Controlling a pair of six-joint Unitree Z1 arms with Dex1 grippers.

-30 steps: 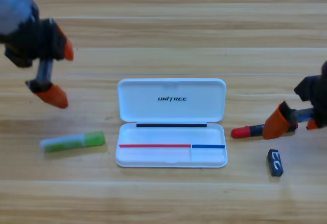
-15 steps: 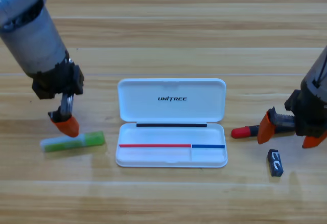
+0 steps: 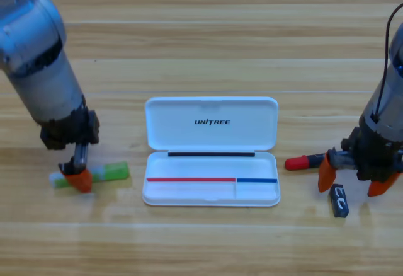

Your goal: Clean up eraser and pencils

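While the white case (image 3: 211,151) lies open at the middle of the wooden table (image 3: 208,36), its raised lid printed "UNITREE" in dark letters, the left gripper (image 3: 78,176) points down onto the green-and-white tube (image 3: 107,172) left of the case; only one orange jaw shows, so I cannot tell how it is set; the right gripper (image 3: 351,182) stands with jaws spread over the eraser (image 3: 339,200), one tip to each side; the eraser's white markings are too small to read; the red-and-black pen (image 3: 308,161) lies just right of the case.
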